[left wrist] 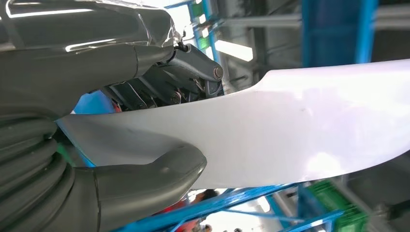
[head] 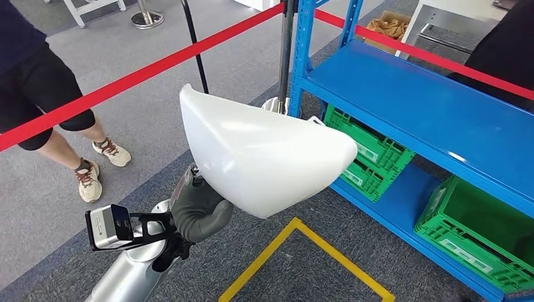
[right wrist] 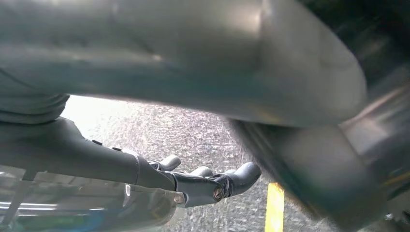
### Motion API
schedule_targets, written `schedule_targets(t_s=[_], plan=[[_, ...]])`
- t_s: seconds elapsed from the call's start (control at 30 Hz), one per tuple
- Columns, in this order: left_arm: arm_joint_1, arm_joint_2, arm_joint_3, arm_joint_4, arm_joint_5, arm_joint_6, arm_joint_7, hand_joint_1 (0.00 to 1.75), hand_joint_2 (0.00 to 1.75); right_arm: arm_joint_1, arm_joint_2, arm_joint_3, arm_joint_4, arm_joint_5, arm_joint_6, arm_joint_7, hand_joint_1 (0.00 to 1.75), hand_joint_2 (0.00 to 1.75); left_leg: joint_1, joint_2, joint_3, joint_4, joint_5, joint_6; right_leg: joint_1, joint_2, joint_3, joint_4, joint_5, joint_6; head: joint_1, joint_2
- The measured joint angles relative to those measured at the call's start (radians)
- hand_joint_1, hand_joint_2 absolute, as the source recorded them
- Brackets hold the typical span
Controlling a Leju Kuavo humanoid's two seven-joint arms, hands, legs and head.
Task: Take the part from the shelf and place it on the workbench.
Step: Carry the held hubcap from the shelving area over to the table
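Blue shelf (head: 434,107) sits at two o'clock, the big white part (head: 264,151) floats dead centre, glossy, stiff, likely light and slippery, and the left hand (head: 198,211) at seven o'clock pinches its thin edge between thumb and fingers (left wrist: 193,77).

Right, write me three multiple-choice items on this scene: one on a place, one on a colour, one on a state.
1. Where do the green crates sit?
A. on the shelf's top deck
B. on the lower deck of the blue shelf
C. on the carpet by the person

2. What colour is the barrier tape?
A. red
B. yellow
C. white

3. What is the left hand doing?
A. hanging with nothing in it
B. resting on the shelf
C. holding the white part

Key: 1 B, the crates lie under the top deck; 2 A, red bands cross the head view; 3 C, thumb and fingers clamp the part's edge.
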Motion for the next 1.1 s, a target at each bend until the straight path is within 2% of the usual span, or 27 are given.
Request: schedule_targets(t_s=[0.07, 0.1, 0.13, 0.17, 0.2, 0.23, 0.3, 0.33, 0.37, 0.4, 0.43, 0.47, 0.5, 0.53, 0.6, 0.63, 0.67, 0.7, 0.73, 0.77, 0.8, 0.87, 0.9, 0.97, 1.0, 1.03, 1.1], plan=[[-0.009, -0.004, -0.003, 0.006, 0.013, -0.004, -0.001, 1.75, 1.75, -0.002, 0.003, -0.002, 0.000, -0.017, 0.001, 0.021, 0.00, 0.00, 0.004, -0.018, -0.001, -0.004, 0.008, 0.009, -0.001, 0.056, -0.045, 0.104, -0.059, 0.005, 0.005, 0.000], [-0.009, -0.005, -0.005, 0.010, 0.016, -0.005, -0.001, 1.75, 1.75, -0.002, 0.005, -0.003, 0.000, -0.024, 0.003, 0.027, 0.00, 0.00, 0.004, -0.029, -0.003, -0.004, 0.009, 0.012, 0.000, 0.072, -0.078, 0.178, -0.092, 0.005, 0.006, 0.000], [-0.008, -0.006, -0.007, 0.013, 0.017, -0.005, -0.001, 1.75, 1.75, -0.004, 0.006, -0.004, 0.000, -0.029, 0.006, 0.030, 0.00, 0.00, 0.004, -0.041, -0.003, -0.003, 0.010, 0.013, 0.002, 0.079, -0.105, 0.240, -0.112, 0.005, 0.008, 0.000], [-0.006, -0.005, -0.009, 0.017, 0.017, -0.005, -0.001, 1.75, 1.75, -0.005, 0.007, -0.005, 0.000, -0.033, 0.009, 0.033, 0.00, 0.00, 0.004, -0.054, -0.003, -0.002, 0.010, 0.013, 0.004, 0.083, -0.116, 0.271, -0.115, 0.005, 0.008, 0.000], [-0.005, -0.005, -0.011, 0.019, 0.017, -0.005, -0.001, 1.75, 1.75, -0.006, 0.007, -0.007, 0.000, -0.039, 0.012, 0.043, 0.00, 0.00, 0.004, -0.069, -0.002, -0.001, 0.010, 0.013, 0.005, 0.085, -0.108, 0.260, -0.098, 0.003, 0.008, 0.000], [-0.005, -0.005, -0.013, 0.021, 0.017, -0.005, -0.001, 1.75, 1.75, -0.007, 0.008, -0.011, 0.000, -0.046, 0.015, 0.058, 0.00, 0.00, 0.004, -0.084, 0.000, 0.001, 0.009, 0.012, 0.004, 0.089, -0.081, 0.210, -0.066, 0.001, 0.009, 0.000], [-0.002, -0.002, -0.014, 0.021, 0.013, -0.005, -0.007, 1.75, 1.75, -0.006, 0.006, -0.025, 0.001, -0.066, 0.019, 0.099, 0.00, 0.00, 0.004, -0.114, -0.003, 0.008, 0.007, 0.006, -0.001, 0.126, -0.015, 0.068, -0.006, -0.001, 0.009, 0.000], [0.000, -0.001, -0.014, 0.022, 0.010, -0.006, -0.011, 1.75, 1.75, -0.005, 0.004, -0.033, 0.002, -0.075, 0.020, 0.117, 0.00, 0.00, 0.004, -0.127, -0.009, 0.013, 0.007, 0.001, -0.003, 0.146, 0.007, 0.018, 0.005, -0.002, 0.008, 0.000], [0.005, 0.001, -0.014, 0.022, 0.006, -0.006, -0.016, 1.75, 1.75, -0.003, 0.000, -0.042, 0.002, -0.086, 0.020, 0.133, 0.00, 0.00, 0.005, -0.139, -0.016, 0.016, 0.009, -0.005, -0.004, 0.160, 0.018, -0.007, 0.004, -0.002, 0.008, 0.000], [0.010, 0.003, -0.014, 0.022, 0.002, -0.007, -0.021, 1.75, 1.75, -0.001, -0.006, -0.052, 0.003, -0.097, 0.018, 0.148, 0.00, 0.00, 0.006, -0.151, -0.024, 0.018, 0.012, -0.011, -0.002, 0.161, 0.021, -0.013, -0.002, -0.004, 0.008, 0.000], [0.017, 0.006, -0.013, 0.022, -0.004, -0.007, -0.024, 1.75, 1.75, 0.003, -0.013, -0.062, 0.003, -0.107, 0.013, 0.161, 0.00, 0.00, 0.008, -0.163, -0.030, 0.017, 0.015, -0.017, -0.002, 0.152, 0.022, -0.016, -0.003, -0.009, 0.007, 0.000], [0.024, 0.008, -0.011, 0.021, -0.010, -0.008, -0.027, 1.75, 1.75, 0.006, -0.023, -0.073, 0.002, -0.119, 0.007, 0.172, 0.00, 0.00, 0.008, -0.161, -0.036, 0.019, 0.015, -0.023, -0.002, 0.139, 0.023, -0.018, -0.001, -0.014, 0.008, 0.000], [0.030, 0.010, -0.009, 0.020, -0.015, -0.008, -0.029, 1.75, 1.75, 0.009, -0.033, -0.084, 0.002, -0.129, 0.002, 0.182, 0.00, 0.00, 0.007, -0.143, -0.046, 0.033, 0.006, -0.028, -0.003, 0.126, 0.024, -0.020, 0.001, -0.020, 0.004, 0.000], [0.035, 0.012, -0.007, 0.019, -0.020, -0.007, -0.030, 1.75, 1.75, 0.013, -0.044, -0.096, 0.001, -0.139, -0.004, 0.190, 0.00, 0.00, 0.006, -0.114, -0.065, 0.067, -0.012, -0.032, -0.005, 0.112, 0.025, -0.023, 0.002, -0.026, 0.000, 0.000], [0.048, 0.014, -0.005, 0.012, -0.028, -0.006, -0.031, 1.75, 1.75, 0.021, -0.068, -0.117, 0.001, -0.150, -0.012, 0.207, 0.00, 0.00, 0.008, -0.051, -0.132, 0.195, -0.072, -0.040, -0.003, 0.082, 0.025, -0.024, 0.001, -0.033, -0.007, 0.000], [0.058, 0.014, -0.003, 0.008, -0.030, -0.005, -0.031, 1.75, 1.75, 0.026, -0.081, -0.126, 0.001, -0.152, -0.015, 0.215, 0.00, 0.00, 0.010, -0.038, -0.167, 0.263, -0.096, -0.042, -0.002, 0.067, 0.025, -0.024, 0.000, -0.034, -0.008, 0.000], [0.069, 0.015, -0.001, 0.003, -0.031, -0.005, -0.031, 1.75, 1.75, 0.032, -0.094, -0.134, 0.001, -0.153, -0.019, 0.223, 0.00, 0.00, 0.012, -0.032, -0.192, 0.306, -0.104, -0.043, -0.001, 0.051, 0.025, -0.024, -0.001, -0.035, -0.008, 0.000], [0.079, 0.017, 0.001, -0.003, -0.031, -0.005, -0.031, 1.75, 1.75, 0.035, -0.107, -0.142, 0.000, -0.155, -0.024, 0.230, 0.00, 0.00, 0.013, -0.029, -0.196, 0.311, -0.094, -0.044, -0.001, 0.036, 0.026, -0.024, -0.002, -0.034, -0.008, 0.000], [0.087, 0.019, 0.003, -0.010, -0.031, -0.005, -0.031, 1.75, 1.75, 0.037, -0.119, -0.149, -0.001, -0.157, -0.028, 0.235, 0.00, 0.00, 0.014, -0.025, -0.179, 0.275, -0.068, -0.043, -0.001, 0.024, 0.028, -0.024, -0.004, -0.033, -0.008, 0.000], [0.092, 0.021, 0.006, -0.018, -0.030, -0.006, -0.031, 1.75, 1.75, 0.038, -0.130, -0.156, -0.002, -0.159, -0.033, 0.239, 0.00, 0.00, 0.014, -0.010, -0.141, 0.204, -0.032, -0.041, -0.001, 0.012, 0.031, -0.024, -0.006, -0.030, -0.008, 0.000], [0.095, 0.022, 0.009, -0.025, -0.029, -0.006, -0.031, 1.75, 1.75, 0.039, -0.140, -0.162, -0.003, -0.162, -0.036, 0.242, 0.00, 0.00, 0.010, 0.016, -0.101, 0.129, -0.008, -0.036, 0.001, 0.002, 0.034, -0.024, -0.009, -0.026, -0.008, 0.000], [0.097, 0.023, 0.013, -0.038, -0.025, -0.010, -0.032, 1.75, 1.75, 0.039, -0.157, -0.173, -0.005, -0.166, -0.041, 0.244, 0.00, 0.00, 0.000, 0.051, -0.046, 0.033, 0.015, -0.026, 0.004, -0.016, 0.040, -0.024, -0.015, -0.017, -0.006, 0.000], [0.099, 0.024, 0.015, -0.041, -0.022, -0.012, -0.032, 1.75, 1.75, 0.039, -0.164, -0.178, -0.006, -0.168, -0.045, 0.245, 0.00, 0.00, -0.005, 0.053, -0.042, 0.024, 0.011, -0.020, 0.005, -0.026, 0.043, -0.025, -0.017, -0.011, -0.006, 0.000], [0.103, 0.025, 0.019, -0.048, -0.015, -0.020, -0.033, 1.75, 1.75, 0.038, -0.175, -0.186, -0.008, -0.170, -0.055, 0.245, 0.00, 0.00, -0.005, 0.025, -0.043, 0.020, 0.017, -0.008, 0.003, -0.045, 0.049, -0.029, -0.021, -0.001, -0.006, 0.000], [0.104, 0.025, 0.021, -0.052, -0.013, -0.025, -0.033, 1.75, 1.75, 0.037, -0.179, -0.190, -0.008, -0.170, -0.059, 0.245, 0.00, 0.00, -0.002, 0.012, -0.041, 0.016, 0.019, -0.001, 0.000, -0.036, 0.050, -0.022, -0.029, 0.004, -0.005, 0.000], [0.105, 0.024, 0.022, -0.056, -0.010, -0.030, -0.034, 1.75, 1.75, 0.036, -0.185, -0.194, -0.009, -0.170, -0.063, 0.244, 0.00, 0.00, 0.001, 0.000, -0.038, 0.011, 0.023, 0.006, -0.001, -0.013, 0.040, 0.004, -0.047, 0.007, -0.003, 0.000], [0.107, 0.021, 0.025, -0.061, -0.008, -0.040, -0.035, 1.75, 1.75, 0.039, -0.203, -0.203, -0.010, -0.169, -0.070, 0.242, 0.00, 0.00, 0.002, -0.025, -0.036, 0.008, 0.026, 0.015, -0.002, 0.054, -0.016, 0.126, -0.106, 0.009, 0.002, 0.000]])
